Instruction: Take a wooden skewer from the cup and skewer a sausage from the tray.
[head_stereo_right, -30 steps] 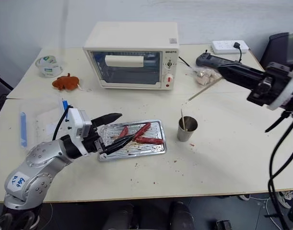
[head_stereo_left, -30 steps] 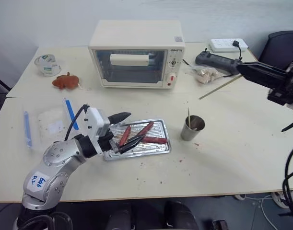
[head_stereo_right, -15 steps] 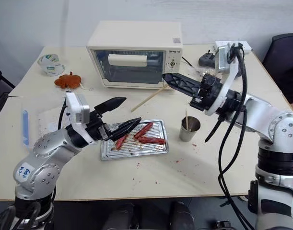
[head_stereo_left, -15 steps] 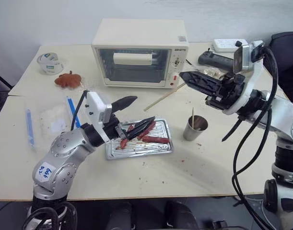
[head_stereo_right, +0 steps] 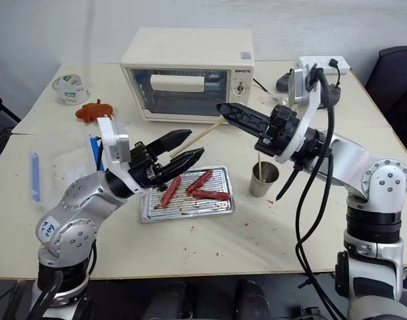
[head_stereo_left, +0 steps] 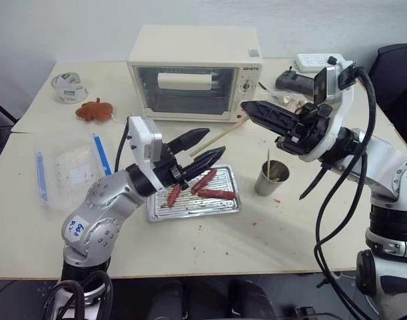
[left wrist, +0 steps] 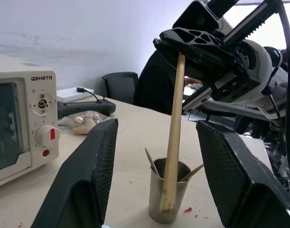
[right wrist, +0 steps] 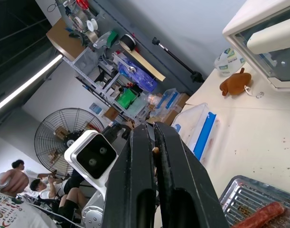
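Observation:
My right gripper point(head_stereo_left: 247, 107) is shut on a wooden skewer point(head_stereo_left: 220, 135), a pale stick that slants down from its tips toward my left. The skewer's free end lies between the black fingers point(left wrist: 90, 171) of my left gripper point(head_stereo_left: 214, 143), which stands open just above the tray and does not touch the stick. The silver tray point(head_stereo_left: 194, 209) holds three reddish-brown sausages: one at its left point(head_stereo_left: 173, 195), one in the middle point(head_stereo_left: 204, 179), one at its right point(head_stereo_left: 217, 195). The grey cup point(head_stereo_left: 269, 178), with more skewers in it, stands right of the tray, below my right gripper.
A cream toaster oven point(head_stereo_left: 193, 73) stands behind the tray. At the far left are a white tub point(head_stereo_left: 66, 87), an orange-brown toy point(head_stereo_left: 93, 111) and a clear bag with blue strips point(head_stereo_left: 73, 167). A power strip point(head_stereo_left: 316, 62) and a black device point(head_stereo_left: 293, 82) lie at the back right.
My right arm swung in from the right with the skewer, whose free end now reaches my left gripper. My left gripper rose off the tray toward it and narrowed somewhat.

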